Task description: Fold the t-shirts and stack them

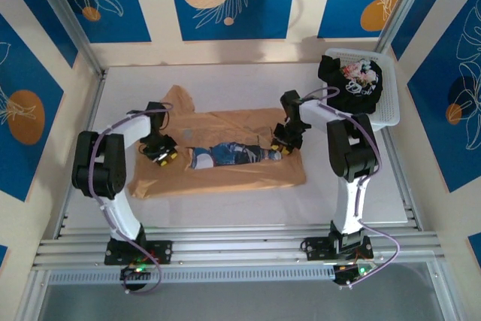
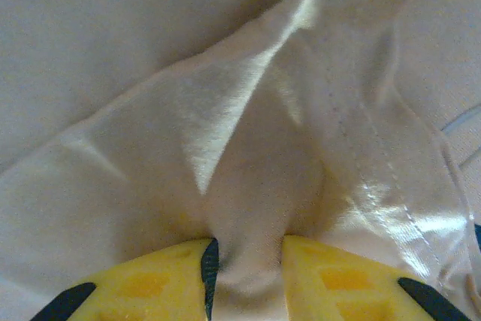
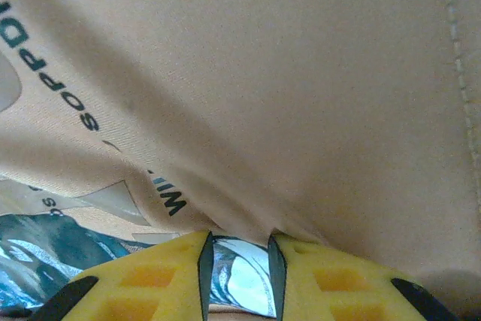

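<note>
A tan t-shirt (image 1: pixel 225 178) lies partly folded across the middle of the table, its blue print (image 1: pixel 225 155) showing in a strip along the fold. My left gripper (image 1: pixel 160 152) is on its left part, part open over a bunched ridge of tan cloth (image 2: pixel 248 133) between the yellow fingers (image 2: pixel 150 280). At the shirt's right end my right gripper (image 1: pixel 282 144) is part open over a fold of the t-shirt (image 3: pixel 301 95), with printed cloth showing between its fingers (image 3: pixel 331 283). A black t-shirt (image 1: pixel 353 84) with white-pink print lies heaped in the basket.
The white slatted basket (image 1: pixel 389 103) stands at the back right corner, just behind my right arm. Bare white table (image 1: pixel 225 212) runs along the near side of the shirt. Metal rails (image 1: pixel 225 249) line the near edge.
</note>
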